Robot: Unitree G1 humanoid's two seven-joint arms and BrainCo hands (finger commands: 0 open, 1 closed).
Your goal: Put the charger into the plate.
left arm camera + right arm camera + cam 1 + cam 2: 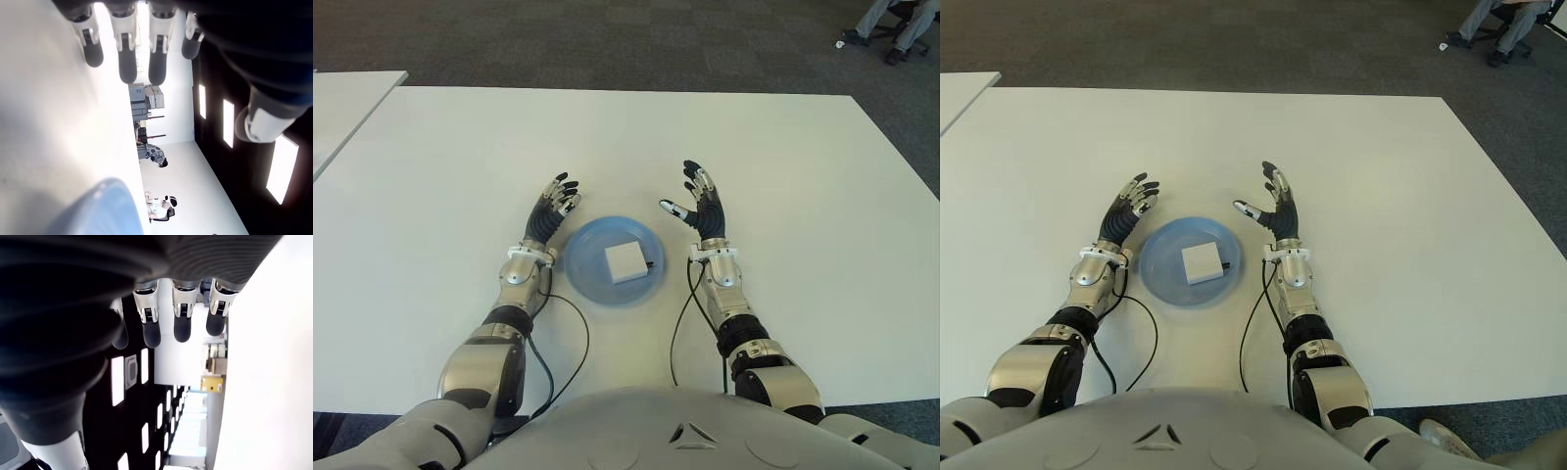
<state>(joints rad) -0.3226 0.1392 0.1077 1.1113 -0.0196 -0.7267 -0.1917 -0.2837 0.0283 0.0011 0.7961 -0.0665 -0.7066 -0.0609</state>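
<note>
White tabletop (783,176) fills the scene, with dark carpet beyond its far edge. On it, a white square charger (627,261) lies inside a round blue plate (592,276), between the robot's two hands. Left hand (551,211) shows just beside the plate's left rim, fingers extended and holding nothing. Right hand (698,206) shows just right of the plate, fingers spread, thumb pointing toward it, also holding nothing. Judging from this, the task looks complete; a careless pull-back could nudge the rim and slide the plate.
</note>
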